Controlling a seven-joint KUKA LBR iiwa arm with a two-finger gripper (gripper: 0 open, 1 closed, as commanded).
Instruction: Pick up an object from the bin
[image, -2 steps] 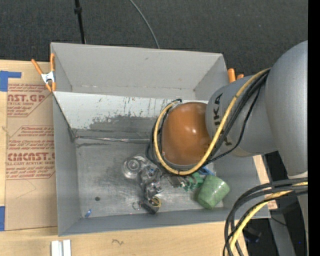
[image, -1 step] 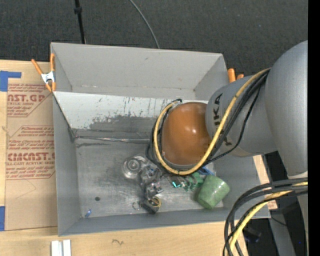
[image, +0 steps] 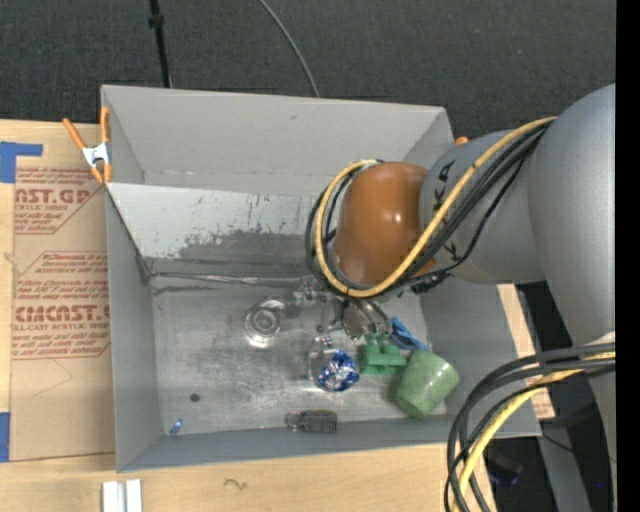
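Jaws: low in the right half of the grey metal bin, under the arm's orange wrist cover; whether they are parted or clenched cannot be told, since the metal parts run together there.
Nearest thing: shiny blue-and-white ball, on the bin floor just beside the lower end of the jaws, on the side toward the near wall; whether it touches them cannot be told.
Right of the ball: bright green plastic block, close against the ball (the gap, if any, is too small to judge) and also just beside the jaws.
Further right: pale green plastic cup, lying tilted by the right wall and touching the green block.
Behind the block: small blue plastic piece, partly hidden by the wrist.
Left of the jaws: clear round glass-like piece, alone on the bare floor, apart from the jaws.
Near wall: small dark grey oblong thing, below the ball and apart from it.
Arm: reaches in from the right, with yellow-and-black cables looped round the cover.
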